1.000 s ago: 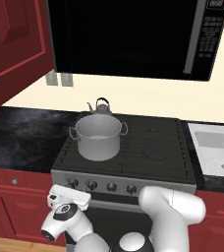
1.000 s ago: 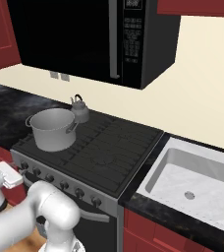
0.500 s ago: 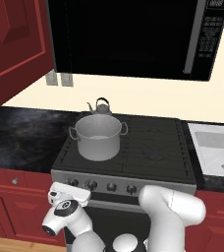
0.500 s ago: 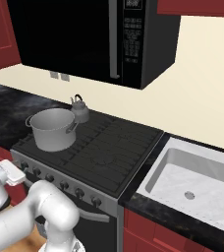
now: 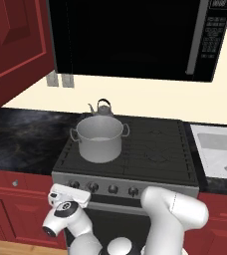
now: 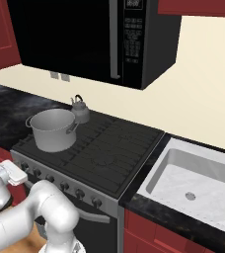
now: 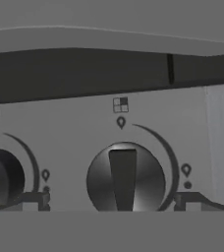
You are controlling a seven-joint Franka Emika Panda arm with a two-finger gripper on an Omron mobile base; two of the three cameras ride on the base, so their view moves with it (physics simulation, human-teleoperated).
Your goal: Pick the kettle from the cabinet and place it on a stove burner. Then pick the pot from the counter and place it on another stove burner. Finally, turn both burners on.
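Note:
The wide silver pot (image 5: 100, 139) (image 6: 53, 129) stands on the stove's front left burner. Right behind it, on the rear left burner, sits the small grey kettle (image 5: 101, 108) (image 6: 79, 110). My hand (image 5: 68, 195) (image 6: 12, 173) hangs low in front of the left end of the silver knob row (image 5: 112, 189). In the hand view my gripper (image 7: 111, 201) is open and faces a round silver knob (image 7: 125, 178) head-on; one dark fingertip (image 7: 35, 199) shows on each side of the knob, clear of it. A second knob (image 7: 1, 178) shows at the left edge.
A black microwave (image 5: 135, 35) hangs over the cooktop (image 5: 150, 144). The red cabinet door (image 5: 11, 45) stands open at the upper left. Black counter (image 5: 21, 139) lies left of the stove, a white sink (image 6: 196, 180) to the right. Red drawers (image 5: 11, 209) sit below the counter.
My hand has shifted only slightly in front of the knob row. The pot and the kettle have stayed in place.

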